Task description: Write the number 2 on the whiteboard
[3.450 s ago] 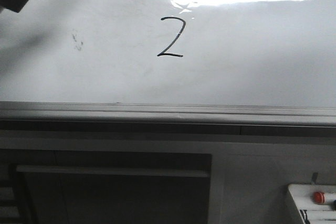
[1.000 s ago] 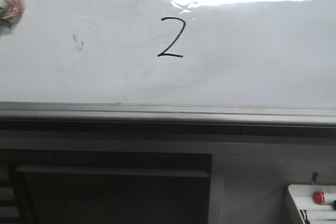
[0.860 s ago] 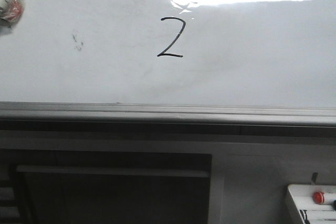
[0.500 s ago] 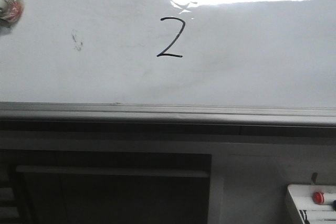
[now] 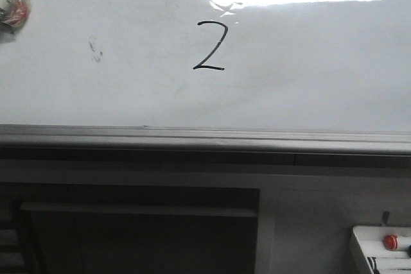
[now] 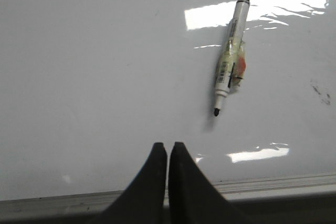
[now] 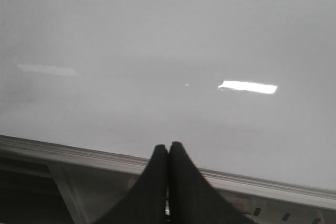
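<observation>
We find the number 2 point(image 5: 210, 46) fully drawn on the whiteboard point(image 5: 308, 81), a little left of the board's middle and just below the bright glare strip: curled top, slanted stroke and flat base are all present and legible. A faint dark smudge point(image 5: 95, 50) sits well to its left. The marker point(image 6: 230, 68) lies flat on the board at the far left, uncapped, its tip pointing toward the grey ledge point(image 5: 205, 138); neither claw touches it.

The left gripper point(image 6: 168, 153) has its fingers pressed together on nothing and sits near the ledge, clear of the marker. The right gripper point(image 7: 168, 153) is likewise clenched and empty, over a bare stretch of board.

In our judgement the writing step is finished and the tool set down. The next move calls only for keeping both arms clear of the wet stroke, so nothing drags across the digit.
</observation>
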`<action>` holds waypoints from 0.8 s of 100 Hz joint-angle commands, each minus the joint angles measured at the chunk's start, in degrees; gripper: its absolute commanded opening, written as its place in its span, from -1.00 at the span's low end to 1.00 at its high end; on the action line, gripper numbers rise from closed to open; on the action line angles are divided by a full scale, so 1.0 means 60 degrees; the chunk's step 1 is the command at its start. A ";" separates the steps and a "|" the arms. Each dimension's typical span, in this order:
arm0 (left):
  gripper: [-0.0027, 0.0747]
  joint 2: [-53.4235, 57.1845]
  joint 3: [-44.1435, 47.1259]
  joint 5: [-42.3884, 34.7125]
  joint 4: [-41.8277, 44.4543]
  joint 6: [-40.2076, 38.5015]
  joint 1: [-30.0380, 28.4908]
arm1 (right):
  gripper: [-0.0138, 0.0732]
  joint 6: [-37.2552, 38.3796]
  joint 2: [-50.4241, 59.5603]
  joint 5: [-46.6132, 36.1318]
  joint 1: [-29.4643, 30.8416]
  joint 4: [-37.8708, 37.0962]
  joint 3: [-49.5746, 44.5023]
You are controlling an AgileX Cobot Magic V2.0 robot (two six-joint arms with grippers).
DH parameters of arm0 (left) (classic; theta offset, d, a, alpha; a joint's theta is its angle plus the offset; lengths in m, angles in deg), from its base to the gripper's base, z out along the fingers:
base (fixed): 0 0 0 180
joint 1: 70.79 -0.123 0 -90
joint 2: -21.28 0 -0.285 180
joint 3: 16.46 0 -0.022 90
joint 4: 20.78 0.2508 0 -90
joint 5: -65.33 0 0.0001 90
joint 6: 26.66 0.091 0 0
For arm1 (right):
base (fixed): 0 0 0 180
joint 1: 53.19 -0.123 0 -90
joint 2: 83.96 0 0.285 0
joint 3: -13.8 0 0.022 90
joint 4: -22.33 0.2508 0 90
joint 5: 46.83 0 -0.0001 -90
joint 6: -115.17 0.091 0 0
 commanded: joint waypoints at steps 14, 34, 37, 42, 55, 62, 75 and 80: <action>-0.98 0.0261 0.0313 -0.1037 0.0874 -0.1437 -0.0405 | -0.85 -0.0100 -0.0113 -0.0747 0.0050 0.0031 0.0231; -0.98 0.0261 0.0313 -0.1015 0.0701 -0.1919 -0.0304 | -0.85 -0.0100 -0.0113 -0.0746 0.0050 0.0031 0.0231; -0.98 0.0261 0.0313 -0.1015 0.0538 -0.1919 -0.0290 | -0.85 -0.0100 -0.0113 -0.0746 0.0050 0.0031 0.0231; -0.98 0.0261 0.0313 -0.1015 0.0516 -0.1919 -0.0290 | -0.85 -0.0100 -0.0113 -0.0746 0.0050 0.0031 0.0231; -0.98 0.0261 0.0313 -0.1015 0.0516 -0.1919 -0.0310 | -0.85 -0.0100 -0.0113 -0.0746 0.0050 0.0031 0.0231; -0.98 0.0261 0.0313 -0.1015 0.0516 -0.1919 -0.0310 | -0.85 -0.0100 -0.0113 -0.0746 0.0050 0.0031 0.0231; -0.98 0.0261 0.0313 -0.1015 0.0516 -0.1919 -0.0310 | -0.85 -0.0100 -0.0113 -0.0746 0.0050 0.0031 0.0231; -0.98 0.0261 0.0313 -0.1015 0.0516 -0.1919 -0.0310 | -0.85 -0.0100 -0.0113 -0.0746 0.0050 0.0031 0.0231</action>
